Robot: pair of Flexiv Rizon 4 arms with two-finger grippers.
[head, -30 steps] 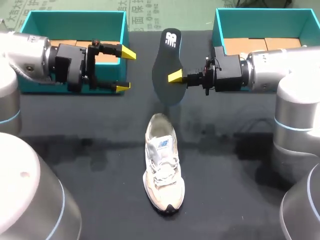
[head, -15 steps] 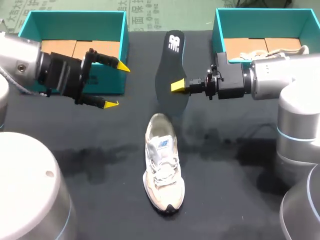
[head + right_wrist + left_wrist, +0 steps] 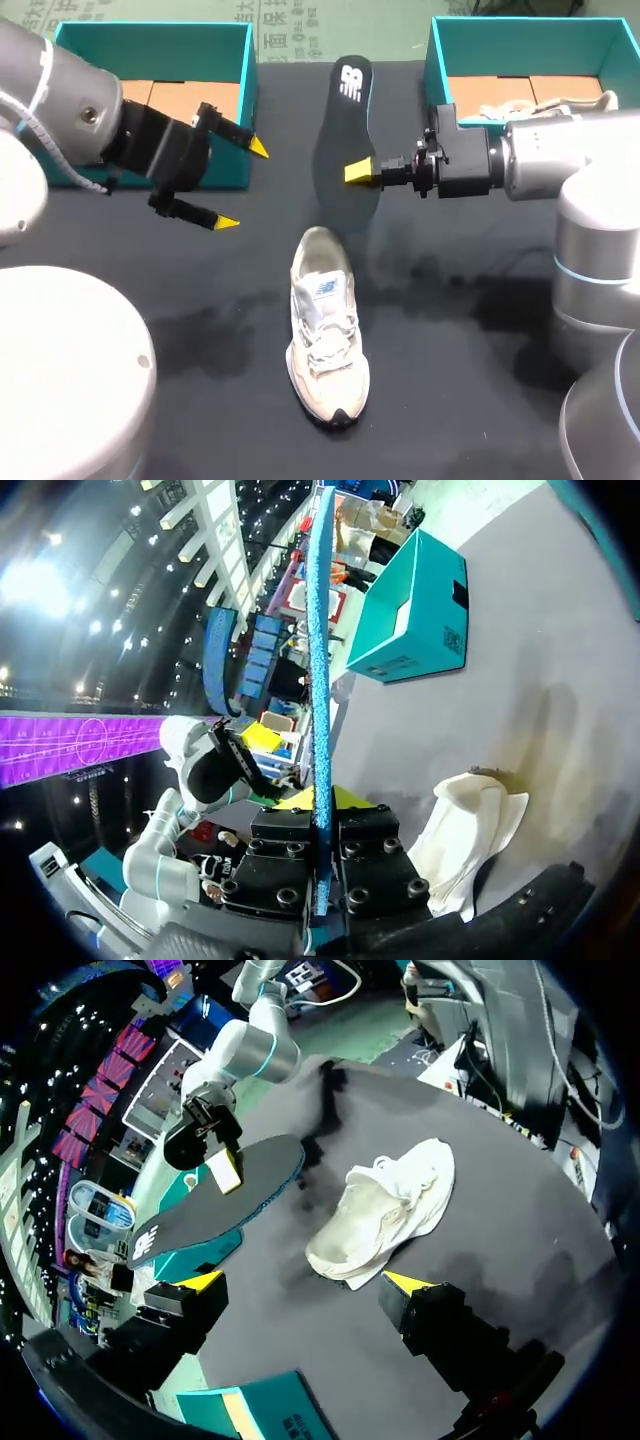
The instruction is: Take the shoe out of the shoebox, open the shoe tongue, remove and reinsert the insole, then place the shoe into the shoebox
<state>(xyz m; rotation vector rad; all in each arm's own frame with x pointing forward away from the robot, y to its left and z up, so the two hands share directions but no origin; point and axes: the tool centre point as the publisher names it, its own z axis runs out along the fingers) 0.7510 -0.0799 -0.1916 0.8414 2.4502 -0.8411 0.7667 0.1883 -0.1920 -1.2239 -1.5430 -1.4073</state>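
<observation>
Head view: right gripper (image 3: 360, 172) clamps the insole (image 3: 345, 120), left gripper (image 3: 243, 185) gapes wide and empty, shoe (image 3: 325, 325) ahead of it.

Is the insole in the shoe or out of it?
Out: the right gripper pinches the dark insole in the air, clear of the white shoe.

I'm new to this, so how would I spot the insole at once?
On the black table, look between the two teal boxes, just beyond the white shoe. The insole is the flat dark sole shape held off the table by the right end effector.
</observation>
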